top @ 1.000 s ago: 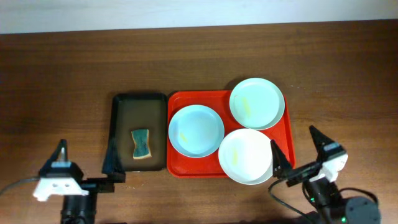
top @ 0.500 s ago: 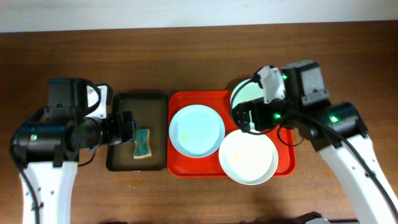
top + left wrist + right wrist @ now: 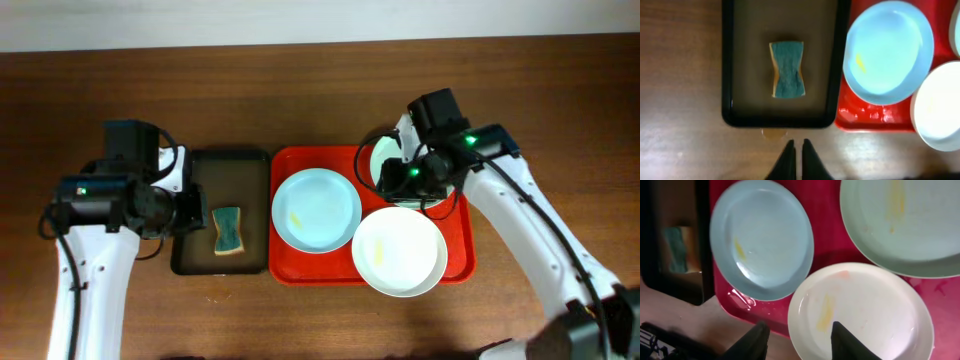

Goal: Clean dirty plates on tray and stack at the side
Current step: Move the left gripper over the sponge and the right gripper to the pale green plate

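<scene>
Lying on the red tray [image 3: 320, 158], the three plates [image 3: 316, 208] look stiff, light and slick, likely best pinched at the rim. The right gripper [image 3: 799, 330] hovers above, partly open; the left gripper [image 3: 798, 160] is closed on nothing.

Pale green plate [image 3: 910, 225] cropped by the right wrist view's top and right edges, mostly under the right arm [image 3: 520, 215] overhead, white plate [image 3: 940, 110] cut by left wrist view's edge, sponge [image 3: 676, 249] dim, blurred

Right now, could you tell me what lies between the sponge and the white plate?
The pale blue plate, on the red tray, sits between the sponge and white plate; the overhead view shows it.
</scene>
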Motion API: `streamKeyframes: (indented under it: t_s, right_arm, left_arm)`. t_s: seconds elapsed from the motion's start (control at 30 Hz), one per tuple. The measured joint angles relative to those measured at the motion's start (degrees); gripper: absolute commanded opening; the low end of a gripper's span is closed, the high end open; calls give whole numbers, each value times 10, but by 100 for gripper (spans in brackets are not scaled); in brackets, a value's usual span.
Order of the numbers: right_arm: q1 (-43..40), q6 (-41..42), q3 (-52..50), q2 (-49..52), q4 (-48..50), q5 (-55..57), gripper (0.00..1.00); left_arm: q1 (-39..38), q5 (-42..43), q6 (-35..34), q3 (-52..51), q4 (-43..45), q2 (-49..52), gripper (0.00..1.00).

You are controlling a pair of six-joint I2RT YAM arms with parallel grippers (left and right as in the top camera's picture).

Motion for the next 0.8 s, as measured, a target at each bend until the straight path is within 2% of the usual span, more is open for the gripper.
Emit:
streamKeyframes:
  t_s: [0.27, 0.37, 0.53, 0.8]
  right_arm:
    - [10, 2, 0, 118, 71, 0, 42]
    - [25, 2, 0, 150, 95, 0, 42]
    - [46, 3, 0, 202, 136, 4, 29]
    - [49, 2, 0, 211, 153, 39, 27]
  left_arm:
    - [0, 0, 0, -66, 60, 0, 21]
    - [0, 0, 0, -67, 62, 1, 21]
    - [-7, 0, 0, -67, 64, 8, 22]
    - [-9, 0, 0, -67, 64, 30, 22]
